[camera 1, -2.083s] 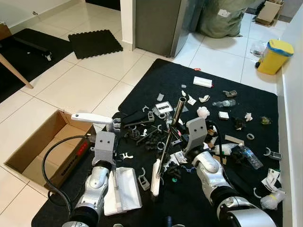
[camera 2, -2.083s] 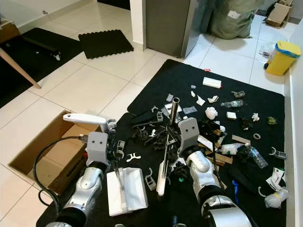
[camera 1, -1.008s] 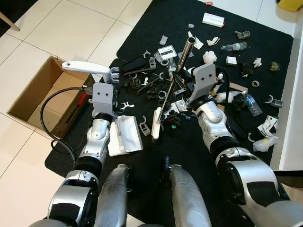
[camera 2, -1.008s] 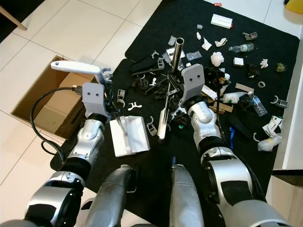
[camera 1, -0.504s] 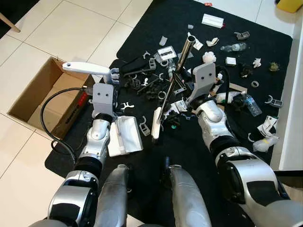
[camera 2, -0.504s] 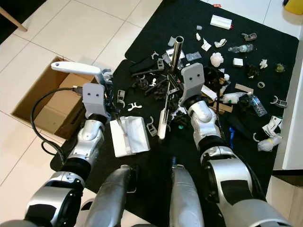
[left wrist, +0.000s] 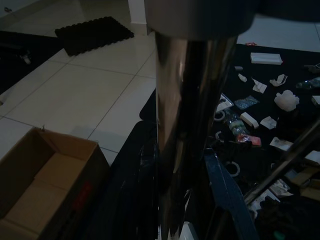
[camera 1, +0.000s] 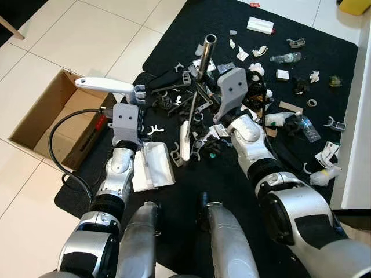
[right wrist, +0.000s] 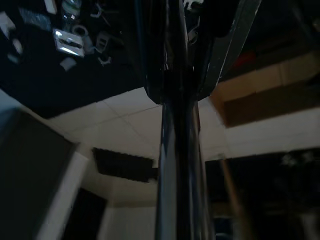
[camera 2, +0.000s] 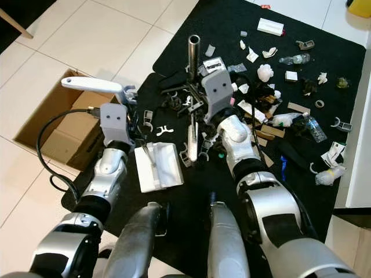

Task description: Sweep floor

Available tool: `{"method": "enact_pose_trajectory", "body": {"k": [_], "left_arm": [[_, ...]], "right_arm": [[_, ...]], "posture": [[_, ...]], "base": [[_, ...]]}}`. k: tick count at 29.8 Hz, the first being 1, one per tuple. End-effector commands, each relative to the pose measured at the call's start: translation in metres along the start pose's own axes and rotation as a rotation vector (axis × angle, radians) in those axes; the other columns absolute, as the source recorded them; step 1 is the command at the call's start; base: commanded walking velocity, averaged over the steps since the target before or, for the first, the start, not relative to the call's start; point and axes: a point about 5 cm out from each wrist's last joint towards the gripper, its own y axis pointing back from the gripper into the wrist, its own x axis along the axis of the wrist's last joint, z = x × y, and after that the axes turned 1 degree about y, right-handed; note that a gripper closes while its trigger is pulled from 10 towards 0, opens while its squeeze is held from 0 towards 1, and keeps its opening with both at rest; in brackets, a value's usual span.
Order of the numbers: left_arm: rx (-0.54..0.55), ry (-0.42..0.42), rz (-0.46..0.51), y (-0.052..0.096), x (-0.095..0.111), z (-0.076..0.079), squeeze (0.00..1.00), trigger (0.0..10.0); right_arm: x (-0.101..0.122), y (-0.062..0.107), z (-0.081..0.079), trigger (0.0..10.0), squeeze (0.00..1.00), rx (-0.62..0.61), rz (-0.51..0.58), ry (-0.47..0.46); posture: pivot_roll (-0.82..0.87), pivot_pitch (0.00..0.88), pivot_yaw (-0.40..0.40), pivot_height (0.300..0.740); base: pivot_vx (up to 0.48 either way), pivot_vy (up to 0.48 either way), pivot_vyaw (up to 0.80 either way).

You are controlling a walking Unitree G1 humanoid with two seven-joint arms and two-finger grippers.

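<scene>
Two grippers engaged. Broom (camera 1: 195, 87): long axis tilted, metal handle end up and away, head down on black mat (camera 1: 324, 69) amid litter. Right gripper (camera 1: 204, 103) clamped on broom handle, forearm extended forward. Left gripper (camera 1: 134, 120) closed on dustpan (camera 1: 152, 165) handle, pan flat beside cardboard box (camera 1: 40, 121).

Dark metal pole (left wrist: 192, 125) before cardboard box (left wrist: 47, 185), littered black mat (left wrist: 280, 65).

No text, label, brand or number can be read in any of the views. The cardboard box (camera 1: 43, 124) carries a red patch on its outer wall, and a few of the small packets scattered on the black mat (camera 1: 324, 75) show print, but all of it is too small and blurred to read.
</scene>
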Motion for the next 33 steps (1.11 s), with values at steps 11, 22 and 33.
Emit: {"method": "enact_pose_trajectory", "body": {"k": [11, 22, 33], "left_arm": [[0.019, -0.011, 0.005, 0.011, -0.002, -0.005, 0.0, 10.0], [0.048, -0.041, -0.003, 0.011, 0.001, -0.022, 0.0, 10.0], [0.05, -0.029, -0.009, 0.019, -0.001, -0.016, 0.0, 10.0]], "right_arm": [[0.005, -0.008, -0.016, 10.0, 0.0, 0.053, 0.033, 0.005], [0.004, -0.007, -0.016, 10.0, 0.0, 0.05, 0.03, 0.021], [0.009, -0.013, -0.018, 10.0, 0.0, 0.052, 0.038, 0.045]], "posture": [[0.16, 0.324, -0.021, 0.74], [0.16, 0.339, -0.024, 0.74], [0.17, 0.375, -0.033, 0.74]], "base": [[0.0, 0.0, 0.0], [0.0, 0.0, 0.0], [0.0, 0.0, 0.0]]}}
